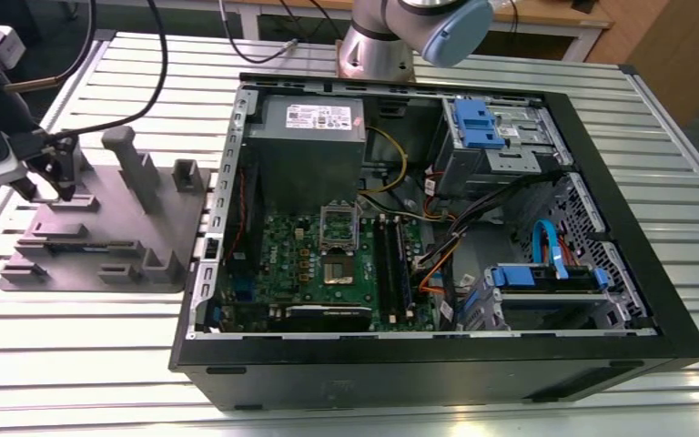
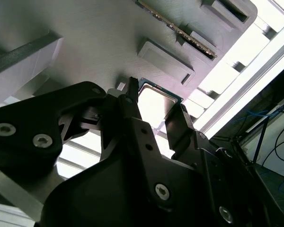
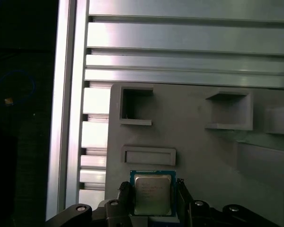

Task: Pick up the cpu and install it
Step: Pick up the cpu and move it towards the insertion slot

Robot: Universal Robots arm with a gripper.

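The surface is a table of long aluminium slats with dark grooves between them. Its bright ribs also show past the grey fixture plate in the first wrist view. The plate lies on the surface at the exterior view's left and carries raised blocks and sunken pockets.

The pincer is down over the plate's far left part. In both wrist views its two black fingers are drawn in narrow and lie against opposite edges of the cpu. The cpu sits between them with its silvery top up, close by a low rectangular pocket in the plate. I cannot tell whether it has left the plate.

An open black computer case lies on its side on the middle of the surface, just beside the plate. Inside are the green motherboard with its silver socket frame, a grey power supply and blue drive brackets.

The arm's base stands behind the case. Beyond the surface stand a pale-framed bench and a brown wooden panel, and black cables trail over the far slats.
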